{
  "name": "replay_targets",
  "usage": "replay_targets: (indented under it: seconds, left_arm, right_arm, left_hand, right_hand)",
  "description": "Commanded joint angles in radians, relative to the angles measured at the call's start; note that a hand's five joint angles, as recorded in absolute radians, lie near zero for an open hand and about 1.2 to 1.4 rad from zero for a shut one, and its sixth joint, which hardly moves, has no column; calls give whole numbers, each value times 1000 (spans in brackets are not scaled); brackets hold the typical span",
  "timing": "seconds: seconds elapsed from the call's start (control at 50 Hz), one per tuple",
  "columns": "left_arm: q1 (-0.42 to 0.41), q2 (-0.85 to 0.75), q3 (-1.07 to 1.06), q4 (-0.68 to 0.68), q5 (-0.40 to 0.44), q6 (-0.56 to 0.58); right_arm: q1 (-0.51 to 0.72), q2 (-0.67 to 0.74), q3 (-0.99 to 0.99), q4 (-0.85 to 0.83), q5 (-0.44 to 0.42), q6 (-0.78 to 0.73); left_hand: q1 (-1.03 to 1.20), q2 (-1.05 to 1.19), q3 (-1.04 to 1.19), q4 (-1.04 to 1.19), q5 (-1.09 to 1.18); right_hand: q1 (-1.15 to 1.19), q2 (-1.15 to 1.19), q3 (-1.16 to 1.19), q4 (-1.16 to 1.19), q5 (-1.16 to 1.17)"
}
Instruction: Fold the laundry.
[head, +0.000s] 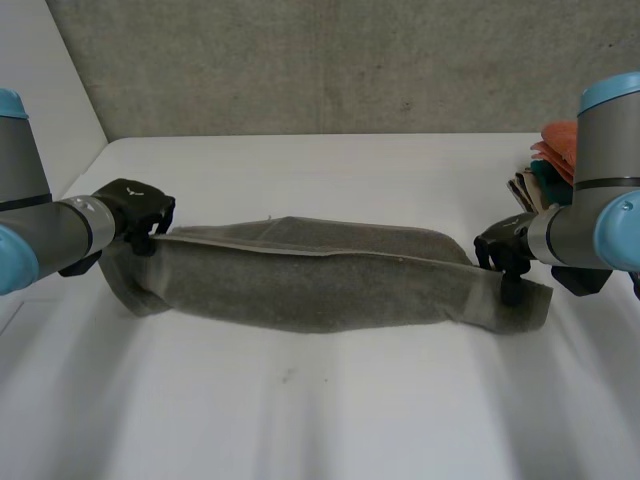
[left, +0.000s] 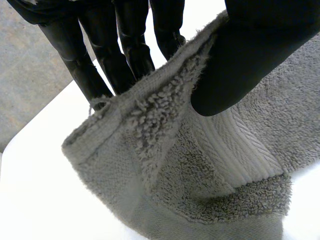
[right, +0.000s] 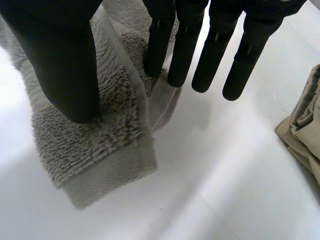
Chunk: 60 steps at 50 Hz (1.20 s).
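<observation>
Grey towel (head: 320, 280) lies stretched across the tabletop (head: 300, 420) between the hands; left hand (head: 135, 215) pinches its left end between thumb and fingers; right hand (head: 505, 255) is still open at its right end.

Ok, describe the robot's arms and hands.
The left arm and right arm are thick grey tubes with light-blue joint caps and silver wrist rings. The left hand and right hand are matte black, with slim rod-like fingers and a broader thumb.
</observation>
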Motion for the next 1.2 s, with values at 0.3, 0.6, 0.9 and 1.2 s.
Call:
replay_targets:
  seconds: [0.3, 0.6, 0.9, 1.2]
  left_arm:
    - [-1, -63, 66, 4, -2, 2]
    - [28, 16, 454, 478, 15, -251]
    - [51, 19, 295, 708, -11, -463]
    - [66, -34, -178, 821, 177, -318]
  right_arm:
    - [20, -31, 106, -95, -36, -9]
    - [81, -49, -313, -979, 73, 47]
    - [89, -152, -24, -1274, 11, 92]
    - [62, -74, 288, -1004, -23, 60]
  left_hand:
    - [241, 201, 210, 199, 221]
    - [241, 201, 210, 199, 221]
    - [241, 201, 210, 199, 221]
    - [241, 201, 210, 199, 221]
  right_hand:
    - [759, 763, 761, 766, 756]
    - [759, 763, 761, 766, 756]
    - [759, 763, 761, 766, 756]
    - [759, 763, 761, 766, 756]
